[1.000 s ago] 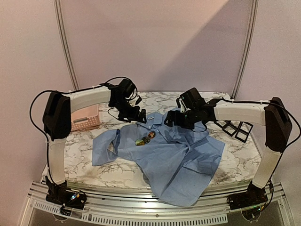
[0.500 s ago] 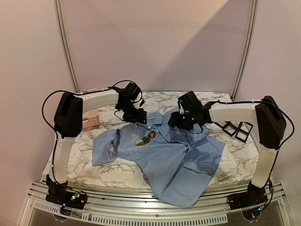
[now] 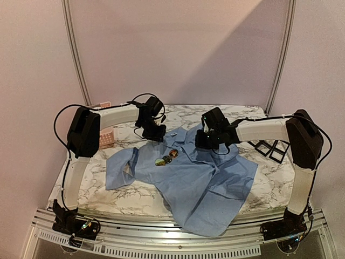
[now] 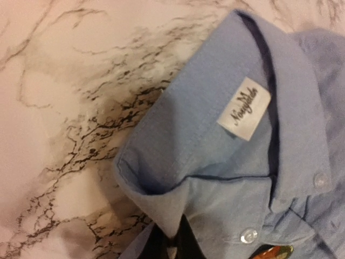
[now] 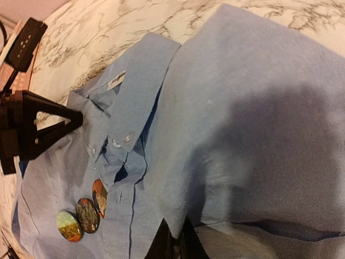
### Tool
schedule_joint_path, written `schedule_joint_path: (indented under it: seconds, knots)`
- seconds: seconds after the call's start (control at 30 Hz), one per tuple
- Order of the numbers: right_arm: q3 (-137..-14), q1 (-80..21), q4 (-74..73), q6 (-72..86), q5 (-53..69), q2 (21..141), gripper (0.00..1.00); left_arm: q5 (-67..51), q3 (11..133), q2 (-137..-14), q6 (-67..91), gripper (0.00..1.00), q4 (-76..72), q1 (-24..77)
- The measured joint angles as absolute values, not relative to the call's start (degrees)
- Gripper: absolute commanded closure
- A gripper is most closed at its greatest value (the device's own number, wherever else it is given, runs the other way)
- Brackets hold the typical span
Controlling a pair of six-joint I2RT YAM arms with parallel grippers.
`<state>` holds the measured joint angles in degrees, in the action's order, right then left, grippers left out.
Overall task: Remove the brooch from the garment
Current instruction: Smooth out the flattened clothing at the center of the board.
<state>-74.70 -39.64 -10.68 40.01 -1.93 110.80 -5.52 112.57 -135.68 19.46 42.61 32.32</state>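
Observation:
The garment (image 3: 197, 175), a light blue collared shirt, lies spread on the marble table. The brooch (image 3: 166, 158) shows as three round colourful discs (image 5: 86, 215) on the chest, just below the collar. My left gripper (image 3: 157, 137) sits at the collar's left end. In the left wrist view it (image 4: 173, 241) is shut on the collar's tip (image 4: 171, 208), close to the white label (image 4: 245, 115). My right gripper (image 3: 200, 142) is at the shirt's right shoulder. In the right wrist view it (image 5: 175, 238) is shut on a pinched fold of cloth (image 5: 180, 218).
A pink basket (image 3: 105, 138) stands at the back left behind the left arm. Black open frames (image 3: 272, 148) lie at the back right. The shirt's hem (image 3: 207, 229) hangs over the table's front edge. Bare marble (image 3: 94, 178) shows left of the sleeve.
Both arms have reached inward and down onto the shirt near the collar. Both sets of jaws went from open to shut on the cloth. The brooch has not moved.

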Motion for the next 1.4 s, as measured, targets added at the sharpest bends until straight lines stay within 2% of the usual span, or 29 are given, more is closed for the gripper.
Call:
schedule_joint_path:
  seconds: [0.3,0.33,0.37,0.43,0.5,0.57,0.63,0.7,0.8,1.03,1.23,1.4]
  knots:
    - [-74.7,-38.0,-7.8,38.2,-1.4,111.1,1.0,-6.9,107.6,-133.6,22.2,1.0,37.2,29.1]
    - [-74.7,-37.7,-7.3,37.8,-1.3,111.5,0.99,-7.6,107.0,-133.0,22.6,1.0,36.6,28.3]
    - [-74.8,-37.4,-6.9,37.2,-1.0,111.7,0.95,-8.4,106.8,-132.6,22.8,0.98,36.0,27.6]
    - [-75.4,-36.7,-6.3,35.7,-0.4,112.8,0.79,-10.0,106.8,-131.9,23.2,0.86,34.6,26.3]
    - [-76.3,-36.1,-6.4,33.8,0.2,113.4,0.59,-10.3,106.8,-131.3,23.7,0.75,34.0,25.7]
    - [-77.2,-35.6,-6.4,31.7,0.8,113.6,0.45,-10.5,106.8,-131.1,23.7,0.54,33.9,25.2]
    - [-77.9,-35.3,-6.4,29.4,1.3,113.5,0.36,-10.8,106.8,-130.8,23.0,0.3,34.1,25.0]
    - [-78.0,-35.3,-6.6,27.6,1.5,112.9,0.32,-10.7,106.2,-129.7,22.7,0.19,34.5,24.9]
    - [-77.9,-36.0,-8.2,23.9,1.6,110.9,0.3,-10.0,102.5,-124.6,22.2,0.13,35.1,24.9]
    - [-78.2,-41.4,-9.9,19.2,4.5,105.3,0.33,-11.4,88.4,-107.5,21.1,0.12,33.6,24.9]
    - [-81.7,-46.2,-9.9,19.5,9.2,107.5,0.36,-15.6,75.7,-102.4,18.9,0.11,29.1,25.3]
    - [-85.6,-47.7,-9.8,20.8,12.7,112.6,0.39,-15.9,74.3,-102.4,18.4,0.12,29.4,26.1]
